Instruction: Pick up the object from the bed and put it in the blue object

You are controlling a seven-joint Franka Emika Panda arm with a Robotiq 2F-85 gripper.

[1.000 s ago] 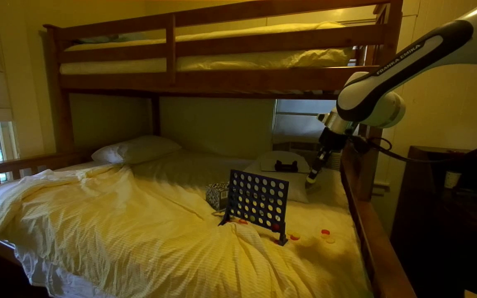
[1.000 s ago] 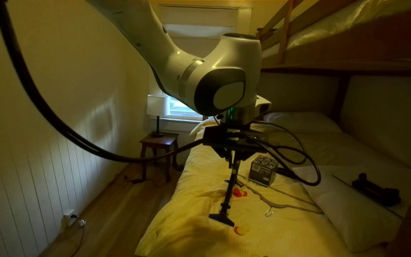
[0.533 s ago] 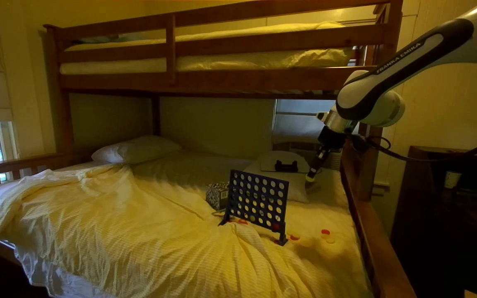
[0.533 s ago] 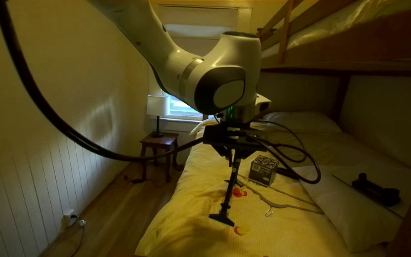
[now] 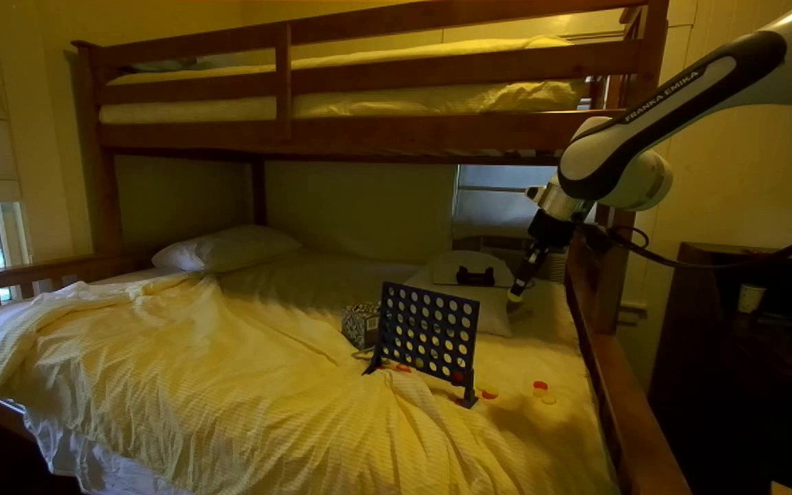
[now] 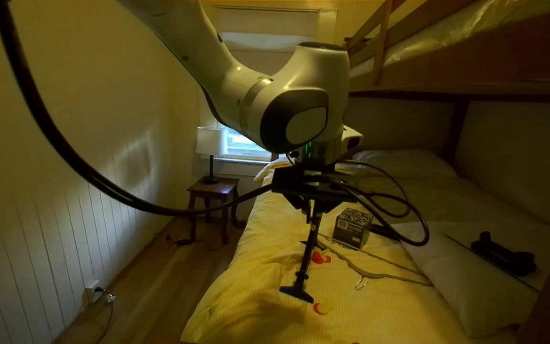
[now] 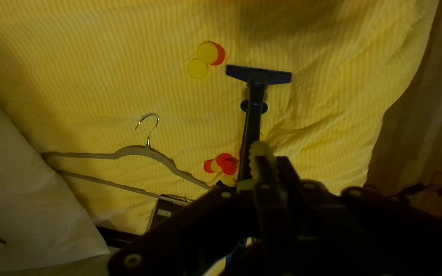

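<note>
A yellow disc (image 7: 261,147) is pinched in my gripper (image 7: 272,158), whose fingers are shut on it. In an exterior view the held disc (image 5: 514,298) hangs at the tip of the gripper (image 5: 518,289), up and to the right of the blue object (image 5: 432,308). That blue board stands upright on the bed (image 5: 265,392), with a grid of round holes. The wrist view looks down along its narrow side, where the board (image 7: 250,130) lies partly behind the disc and the fingers. Other discs lie loose on the sheet: a yellow disc (image 7: 207,52) overlapping a red disc (image 7: 220,54), and a red cluster (image 7: 226,165).
A clothes hanger (image 7: 140,150) lies beside the board. A patterned box (image 6: 353,227) stands behind it. A pillow (image 6: 470,286) carries a flat panel with a black object (image 6: 502,253). Overhead is the upper bunk's rail (image 5: 368,134), and a wooden side rail (image 5: 626,405) borders the bed.
The arm has stayed still, with the disc staying in the gripper. The board and loose discs have not moved.
</note>
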